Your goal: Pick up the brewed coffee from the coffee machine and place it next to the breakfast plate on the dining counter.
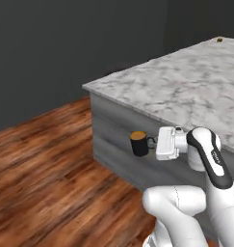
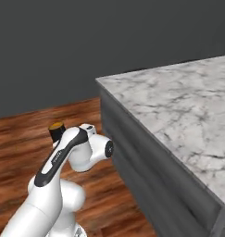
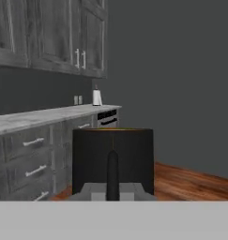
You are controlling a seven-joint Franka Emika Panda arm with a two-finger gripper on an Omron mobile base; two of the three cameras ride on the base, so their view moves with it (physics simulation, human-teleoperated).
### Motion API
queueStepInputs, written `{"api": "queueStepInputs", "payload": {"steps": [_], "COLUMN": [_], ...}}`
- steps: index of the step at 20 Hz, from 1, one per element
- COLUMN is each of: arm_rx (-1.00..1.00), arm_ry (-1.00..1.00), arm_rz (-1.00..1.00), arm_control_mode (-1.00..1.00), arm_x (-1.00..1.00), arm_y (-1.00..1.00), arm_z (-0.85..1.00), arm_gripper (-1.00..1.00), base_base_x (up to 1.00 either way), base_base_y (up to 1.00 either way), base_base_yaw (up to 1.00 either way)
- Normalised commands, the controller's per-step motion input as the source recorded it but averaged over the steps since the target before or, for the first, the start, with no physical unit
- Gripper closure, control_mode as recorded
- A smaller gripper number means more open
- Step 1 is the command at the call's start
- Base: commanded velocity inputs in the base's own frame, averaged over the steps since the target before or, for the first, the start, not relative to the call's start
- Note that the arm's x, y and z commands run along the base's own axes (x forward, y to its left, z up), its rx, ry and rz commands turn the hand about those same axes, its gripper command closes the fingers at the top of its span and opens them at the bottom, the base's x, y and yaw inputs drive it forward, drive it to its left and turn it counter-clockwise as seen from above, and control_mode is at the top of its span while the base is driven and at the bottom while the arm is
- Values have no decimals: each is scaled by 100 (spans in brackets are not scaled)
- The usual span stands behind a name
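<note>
Close against the hand camera, the black mug of brewed coffee [image 3: 112, 159] sits low in the centre of the frame, its handle running straight down toward the fingers, which are shut on that handle. From the left base camera, the mug [image 1: 139, 143] hangs slightly right of centre, upright, with its orange-brown surface level, held out sideways by the gripper [image 1: 153, 143] in front of the grey side wall of the dining worktop [image 1: 195, 87], below its marble top. A small orange thing at the upper right corner of that slab could be the breakfast plate, too small to tell. In the right base view the mug [image 2: 56, 131] peeks past the arm at left. I judge the mug stiff and light, but its open liquid would spill if tilted; a handle grip lets it swing, so it must be carried level.
</note>
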Motion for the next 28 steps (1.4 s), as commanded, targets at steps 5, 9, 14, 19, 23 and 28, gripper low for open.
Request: {"api": "queueStepInputs", "payload": {"steps": [5, 9, 14, 19, 23, 28], "arm_rx": [0, 0, 0, 0, 0, 0], "arm_ry": [0, 0, 0, 0, 0, 0], "arm_rz": [0, 0, 0, 0, 0, 0], "arm_control_mode": [100, 100, 100, 100, 100, 100], "arm_x": [0, 0, 0, 0, 0, 0], "arm_y": [0, 0, 0, 0, 0, 0], "arm_z": [0, 0, 0, 0, 0, 0], "arm_gripper": [100, 100, 100, 100, 100, 100], "base_base_x": [73, 70, 46, 40, 55, 64], "base_base_y": [100, 100, 100, 100, 100, 100], "base_base_yaw": [-56, -46, -28, -14, -9, -9]}}
